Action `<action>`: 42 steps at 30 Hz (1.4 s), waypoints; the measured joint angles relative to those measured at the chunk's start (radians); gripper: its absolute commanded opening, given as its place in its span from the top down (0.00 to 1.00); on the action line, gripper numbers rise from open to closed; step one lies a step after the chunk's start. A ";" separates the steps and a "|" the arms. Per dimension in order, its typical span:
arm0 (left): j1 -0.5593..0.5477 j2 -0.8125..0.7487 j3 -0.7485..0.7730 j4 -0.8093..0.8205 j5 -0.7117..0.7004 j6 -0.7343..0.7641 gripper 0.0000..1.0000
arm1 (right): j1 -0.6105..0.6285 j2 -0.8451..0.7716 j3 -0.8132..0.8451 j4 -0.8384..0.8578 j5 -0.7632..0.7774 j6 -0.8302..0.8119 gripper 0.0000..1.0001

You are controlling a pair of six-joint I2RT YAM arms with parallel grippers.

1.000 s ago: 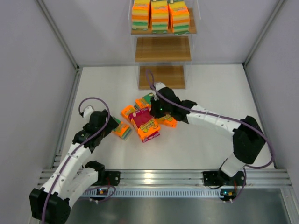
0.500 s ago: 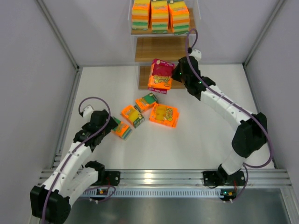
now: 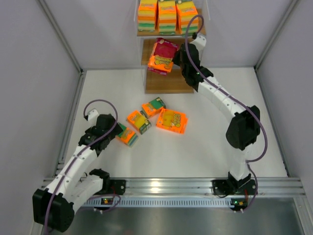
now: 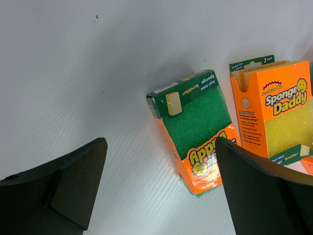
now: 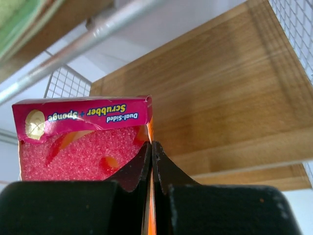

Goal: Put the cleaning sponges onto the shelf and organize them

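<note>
My right gripper (image 3: 177, 55) is shut on the edge of a magenta sponge pack (image 3: 163, 56) and holds it up in front of the shelf's (image 3: 171, 81) middle board. In the right wrist view the pack (image 5: 83, 147) hangs left of my pinched fingers (image 5: 161, 169), over the wooden board (image 5: 220, 103). Three packs stand on the top tier (image 3: 167, 17). My left gripper (image 3: 110, 128) is open just above the table beside a green-faced pack (image 3: 128, 135), which lies between the jaws in the left wrist view (image 4: 195, 125). Three more packs (image 3: 171, 120) lie on the table.
Grey walls enclose the white table (image 3: 220, 142) on both sides. A metal rail (image 3: 166, 186) runs along the near edge. A yellow-faced pack (image 4: 276, 105) lies right of the green one. The shelf has wire mesh sides (image 5: 293, 24).
My right arm lifted the magenta pack from the pile on the table and carried it up and back to the shelf's middle tier. The left gripper shifted only slightly.
</note>
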 measured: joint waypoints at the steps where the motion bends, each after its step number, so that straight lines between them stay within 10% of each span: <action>1: 0.000 0.003 0.002 0.000 -0.004 0.002 0.02 | 0.000 0.028 0.034 0.000 0.006 -0.004 1.00; 19: 0.016 0.062 0.014 0.015 -0.013 0.052 0.02 | 0.006 0.199 0.275 -0.006 0.055 -0.004 1.00; 34: 0.026 0.065 0.014 0.019 -0.001 0.063 0.02 | 0.012 0.224 0.306 -0.003 -0.003 0.000 0.29; 42: 0.032 0.065 0.014 0.023 0.012 0.076 0.02 | 0.012 0.204 0.283 0.006 -0.072 0.030 0.41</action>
